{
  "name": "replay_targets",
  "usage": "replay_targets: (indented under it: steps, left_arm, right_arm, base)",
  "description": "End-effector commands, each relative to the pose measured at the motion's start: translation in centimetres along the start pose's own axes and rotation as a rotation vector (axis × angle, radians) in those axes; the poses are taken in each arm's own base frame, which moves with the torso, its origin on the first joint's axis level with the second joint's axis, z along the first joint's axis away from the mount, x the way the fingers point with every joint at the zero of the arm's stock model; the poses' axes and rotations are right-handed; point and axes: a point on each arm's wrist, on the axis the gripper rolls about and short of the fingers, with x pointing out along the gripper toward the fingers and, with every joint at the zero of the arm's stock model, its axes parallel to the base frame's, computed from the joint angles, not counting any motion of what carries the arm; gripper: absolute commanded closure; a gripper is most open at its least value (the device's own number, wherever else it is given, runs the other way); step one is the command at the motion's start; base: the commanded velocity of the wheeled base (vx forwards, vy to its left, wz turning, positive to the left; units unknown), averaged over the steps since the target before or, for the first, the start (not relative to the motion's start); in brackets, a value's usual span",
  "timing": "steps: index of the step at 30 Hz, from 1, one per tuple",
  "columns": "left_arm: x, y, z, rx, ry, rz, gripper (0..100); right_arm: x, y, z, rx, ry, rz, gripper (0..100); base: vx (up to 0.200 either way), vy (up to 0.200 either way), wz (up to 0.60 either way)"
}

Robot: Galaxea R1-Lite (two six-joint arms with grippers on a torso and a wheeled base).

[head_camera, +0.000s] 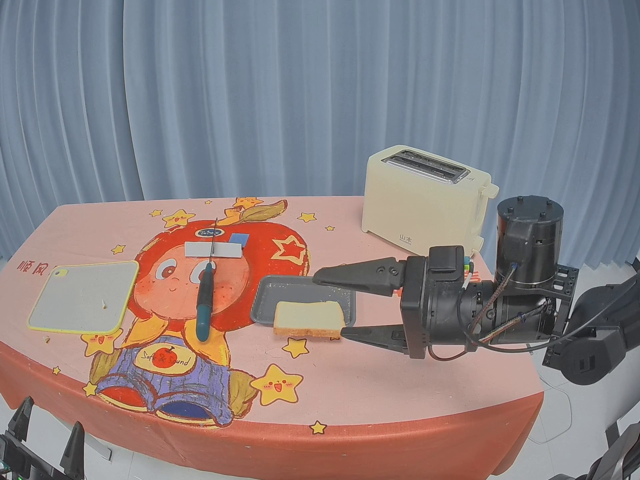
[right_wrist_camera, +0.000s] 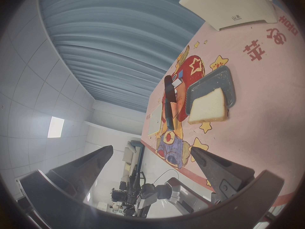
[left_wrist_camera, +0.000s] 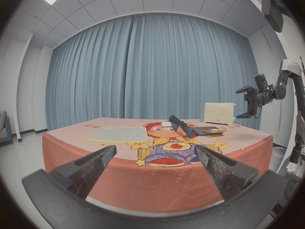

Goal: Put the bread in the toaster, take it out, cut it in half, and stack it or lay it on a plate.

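Bread [head_camera: 309,318]: one slice, lying flat, its far part propped on the near rim of the grey tray [head_camera: 301,288] and its near part hanging over onto the counter [head_camera: 400,381]. It is judged slightly tilted. Behind the tray, toward the robot's right, the toaster [head_camera: 421,201] is seen with both slots empty, so the first step is judged not yet done.

State of right hand [head_camera: 329,305]: jaws wide apart, nothing held. From the head view it seems to bracket the slice, but the left wrist view shows it held well above the counter. State of left hand [left_wrist_camera: 154,150]: jaws apart, empty, held low off the counter's front edge.

The knife [head_camera: 205,295] is noted just beside the tray on the robot's left, and the cutting board [head_camera: 83,296] farther left.

Risks, as judged:
- A thin, soft slice lying flat offers little edge to pinch. If the jaws are brought down too far apart, the slice may be pushed along the counter instead of gripped. If they are closed hard, it may be crushed or torn.
- The propped edge may slip off the rim when touched, shifting the slice under the jaws.
- The tray may be dragged by a jaw that catches its rim, and the knife may be nudged by it.
- If the slice is carried crooked, it may catch on the narrow slot and fold, or the light toaster may be shoved back.
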Motion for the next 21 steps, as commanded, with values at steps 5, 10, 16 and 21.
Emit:
replay_targets:
  steps: [5,10,16,21]
  left_arm:
    - [0.1,0.0,-0.5,0.000,0.017,-0.001,0]
    - [0.1,0.0,-0.5,0.000,0.017,-0.001,0]
    - [0.1,0.0,-0.5,0.000,0.017,0.001,0]
    - [0.1,0.0,-0.5,0.000,0.017,-0.001,0]
  right_arm:
    - [1.3,-1.4,-0.4,0.032,0.033,-0.039,0]
    - [2.4,-2.7,-0.4,0.051,0.049,-0.075,0]
    - [2.9,-2.5,-0.9,0.090,0.067,-0.070,0]
    - [3.8,-3.2,-0.9,0.104,0.074,-0.084,0]
  base:
    - [0.000,0.000,0.00]
    - [0.000,0.000,0.00]
    - [0.000,0.000,0.00]
    - [0.000,0.000,0.00]
